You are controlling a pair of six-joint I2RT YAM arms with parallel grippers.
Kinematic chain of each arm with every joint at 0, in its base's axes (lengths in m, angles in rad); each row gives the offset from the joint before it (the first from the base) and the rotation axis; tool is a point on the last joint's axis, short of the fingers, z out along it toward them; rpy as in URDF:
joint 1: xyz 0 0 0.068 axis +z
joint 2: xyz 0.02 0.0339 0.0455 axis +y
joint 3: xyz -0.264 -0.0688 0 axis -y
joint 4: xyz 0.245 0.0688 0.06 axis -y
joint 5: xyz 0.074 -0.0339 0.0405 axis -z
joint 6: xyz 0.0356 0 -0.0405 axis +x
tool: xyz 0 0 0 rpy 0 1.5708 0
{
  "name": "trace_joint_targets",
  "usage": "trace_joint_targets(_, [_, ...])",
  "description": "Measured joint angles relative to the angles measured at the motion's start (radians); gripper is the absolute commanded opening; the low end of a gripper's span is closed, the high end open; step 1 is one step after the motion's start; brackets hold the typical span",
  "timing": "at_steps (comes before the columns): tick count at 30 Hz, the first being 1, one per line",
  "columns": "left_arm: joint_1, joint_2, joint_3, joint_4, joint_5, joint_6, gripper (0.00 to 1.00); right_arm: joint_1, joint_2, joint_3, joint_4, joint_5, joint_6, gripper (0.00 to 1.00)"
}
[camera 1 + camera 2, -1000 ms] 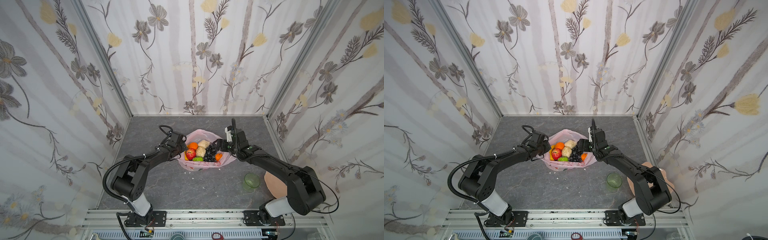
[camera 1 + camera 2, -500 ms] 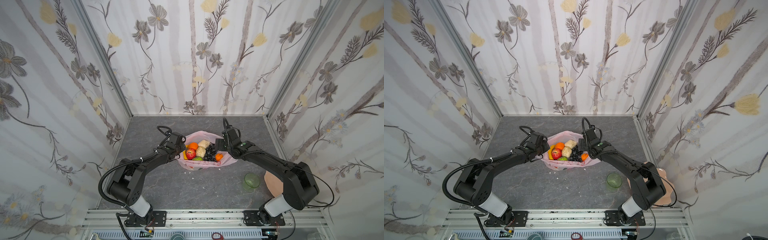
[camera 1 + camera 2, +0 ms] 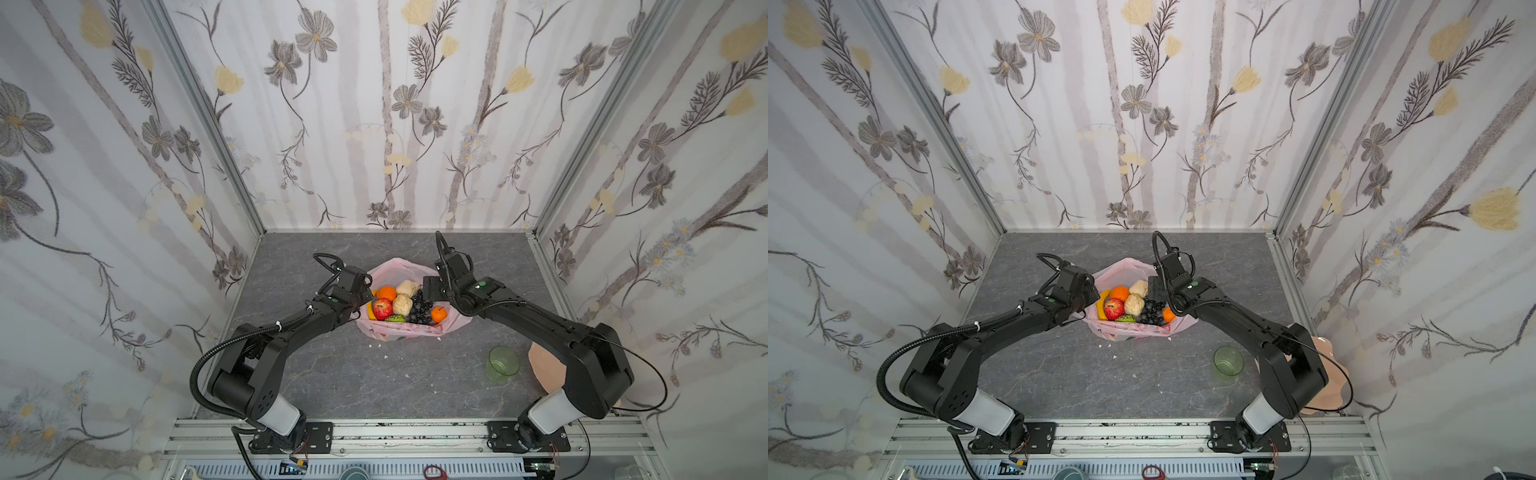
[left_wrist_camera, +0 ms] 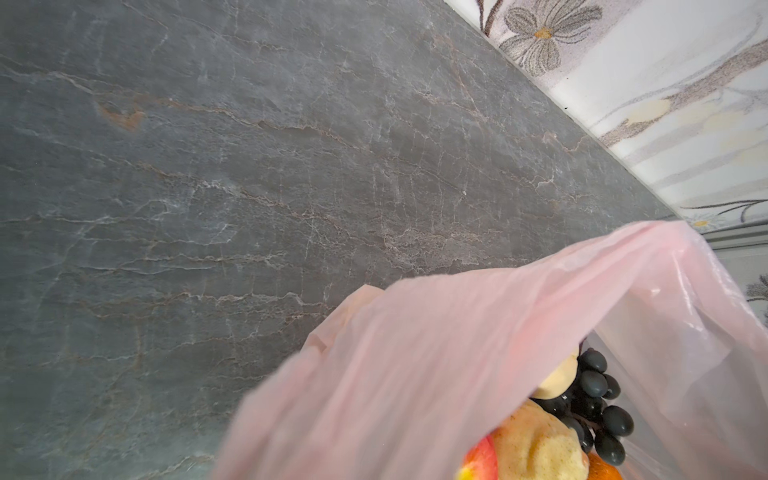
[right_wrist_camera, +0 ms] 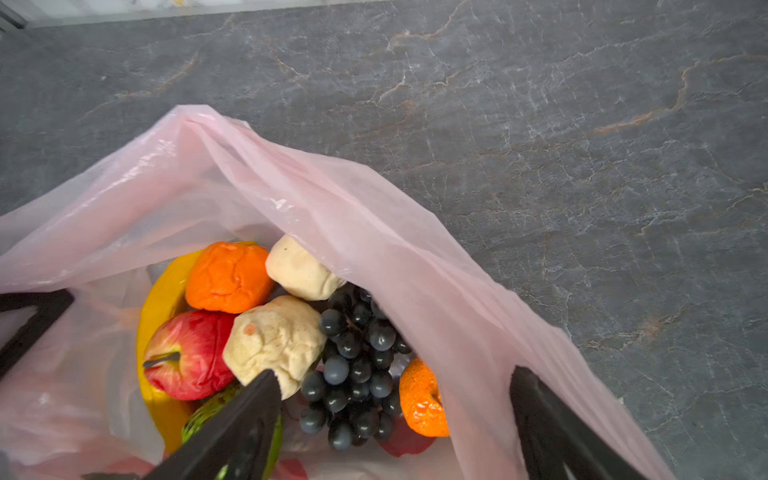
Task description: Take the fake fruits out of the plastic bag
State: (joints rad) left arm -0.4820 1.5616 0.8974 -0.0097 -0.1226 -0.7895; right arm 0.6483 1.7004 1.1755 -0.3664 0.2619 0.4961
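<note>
We see the plastic bag, thin pale pink film with red print, lying open mid-table between both arms, with all the fake fruits inside it. We count one banana, one apple, two oranges, one grape bunch, one green bumpy fruit and two beige lumpy pieces.

The left gripper is clenched on the bag's left rim. The right gripper gapes wide and empty above the grapes, beside the bag's sagging right wall. A green cup and a peach plate, half hidden under the right arm, sit nearby. White crumbs dot the table.
</note>
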Motion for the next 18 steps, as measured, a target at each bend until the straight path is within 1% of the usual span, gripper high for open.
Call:
trace_joint_targets(1, [0.002, 0.003, 0.000, -0.001, 0.000, -0.001, 0.00, 0.003, -0.022, -0.013, -0.006, 0.010, 0.000, 0.95])
trace_joint_targets(3, [0.003, 0.007, 0.000, 0.000, 0.000, 0.000, 0.00, 0.006, -0.045, -0.037, -0.028, 0.036, -0.002, 0.97])
trace_joint_targets(6, [0.004, 0.010, 0.000, 0.000, 0.000, -0.002, 0.00, 0.022, -0.045, -0.071, -0.071, 0.071, -0.008, 0.97])
trace_joint_targets(8, [0.004, 0.010, 0.000, -0.001, 0.001, -0.002, 0.00, 0.038, -0.043, -0.090, -0.089, 0.089, -0.003, 0.95])
trace_joint_targets(13, [0.015, 0.010, -0.010, 0.008, 0.007, -0.009, 0.00, 0.048, 0.018, -0.133, -0.086, 0.113, 0.034, 0.81])
trace_joint_targets(15, [0.041, 0.010, -0.030, 0.019, 0.028, -0.024, 0.00, 0.047, 0.039, -0.146, -0.083, 0.120, 0.046, 0.75])
trace_joint_targets(18, [0.096, 0.008, -0.077, 0.037, 0.058, -0.047, 0.00, 0.044, 0.047, -0.183, -0.057, 0.118, 0.053, 0.61])
